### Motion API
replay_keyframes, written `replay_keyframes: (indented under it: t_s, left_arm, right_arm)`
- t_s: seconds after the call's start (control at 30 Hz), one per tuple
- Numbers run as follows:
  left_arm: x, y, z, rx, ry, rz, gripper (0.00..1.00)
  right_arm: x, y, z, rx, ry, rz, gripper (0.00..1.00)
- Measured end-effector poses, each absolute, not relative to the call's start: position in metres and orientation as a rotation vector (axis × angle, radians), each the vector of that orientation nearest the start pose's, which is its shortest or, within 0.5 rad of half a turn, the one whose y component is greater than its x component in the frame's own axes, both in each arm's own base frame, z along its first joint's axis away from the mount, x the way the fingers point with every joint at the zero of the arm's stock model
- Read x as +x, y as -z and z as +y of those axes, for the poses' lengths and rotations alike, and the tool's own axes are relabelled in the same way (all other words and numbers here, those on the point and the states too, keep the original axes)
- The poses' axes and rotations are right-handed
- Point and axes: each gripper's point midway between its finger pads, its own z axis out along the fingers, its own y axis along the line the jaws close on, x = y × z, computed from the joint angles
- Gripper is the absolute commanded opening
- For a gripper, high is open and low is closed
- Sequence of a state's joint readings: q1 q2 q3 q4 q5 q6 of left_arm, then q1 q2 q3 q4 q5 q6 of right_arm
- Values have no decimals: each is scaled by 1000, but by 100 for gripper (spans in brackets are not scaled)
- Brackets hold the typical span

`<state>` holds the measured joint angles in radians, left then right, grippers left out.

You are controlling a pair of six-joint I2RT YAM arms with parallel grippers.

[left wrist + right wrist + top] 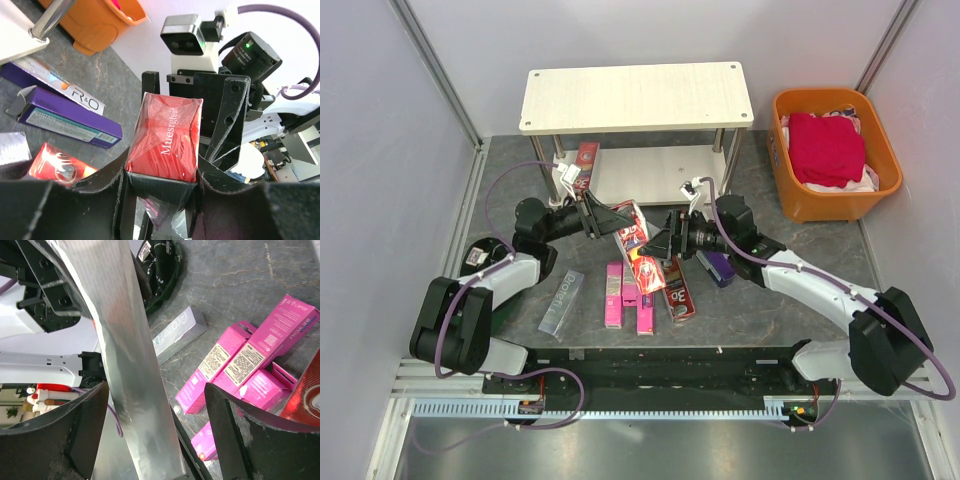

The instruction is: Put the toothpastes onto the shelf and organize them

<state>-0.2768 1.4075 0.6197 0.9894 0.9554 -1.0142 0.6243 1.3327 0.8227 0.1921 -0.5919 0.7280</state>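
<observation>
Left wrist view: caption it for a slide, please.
Left gripper grips a red toothpaste carton, its far end at the right gripper; a purple carton lies beside.

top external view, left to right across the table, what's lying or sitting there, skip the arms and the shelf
silver-grey carton → pink cartons → flat red carton → purple carton → orange basket; held red carton overlaps these, left out

Bright, even light; soft shadows. Glare streaks the toothpaste carton (135, 390) between my right jaws, whose near edges blur.
</observation>
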Motion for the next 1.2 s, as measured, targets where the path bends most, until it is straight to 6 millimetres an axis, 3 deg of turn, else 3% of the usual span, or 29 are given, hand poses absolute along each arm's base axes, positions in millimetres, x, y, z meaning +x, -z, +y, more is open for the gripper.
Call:
replay_keyframes:
  t_s: [0.37,0.47,0.6,0.67,0.77,0.8,0.87,0.9,1.0,1.1,1.13,1.2]
  left_arm:
    - [283,-256,-250,344,1666,1672,8]
    - [284,-258,-250,334,1672,1671,8]
    - [285,-260,-250,324,1688,1666,10]
    - [286,-259,-251,312,1700,1674,13]
    - [286,-257,-251,308,1706,1677,23]
    - [286,-258,-251,309,1706,1675,37]
    - [287,-257,-251,308,1705,1676,54]
    - [287,-256,-251,308,1703,1679,71]
    - [289,-252,-251,291,1679,1717,84]
    - [292,-249,-247,252,1606,1766,91]
    - [295,-247,-244,230,1566,1788,100]
    - [304,-248,-239,187,1471,1822,100]
  right_arm:
    - [224,-203,314,-410,-1447,2099,79]
    - [215,-202,314,-450,-1467,2099,69]
    - [202,-202,313,-496,-1484,2090,43]
    - [199,-201,312,-502,-1485,2087,34]
    - [199,-201,312,-502,-1483,2085,29]
    - [200,-201,312,-501,-1482,2085,28]
    - [200,-201,312,-499,-1478,2084,25]
    - [201,-201,312,-497,-1476,2084,23]
    - [205,-194,312,-474,-1450,2108,19]
    - [211,-185,312,-453,-1425,2139,17]
    - [212,-184,313,-452,-1422,2141,17]
    - [217,-182,315,-443,-1409,2148,16]
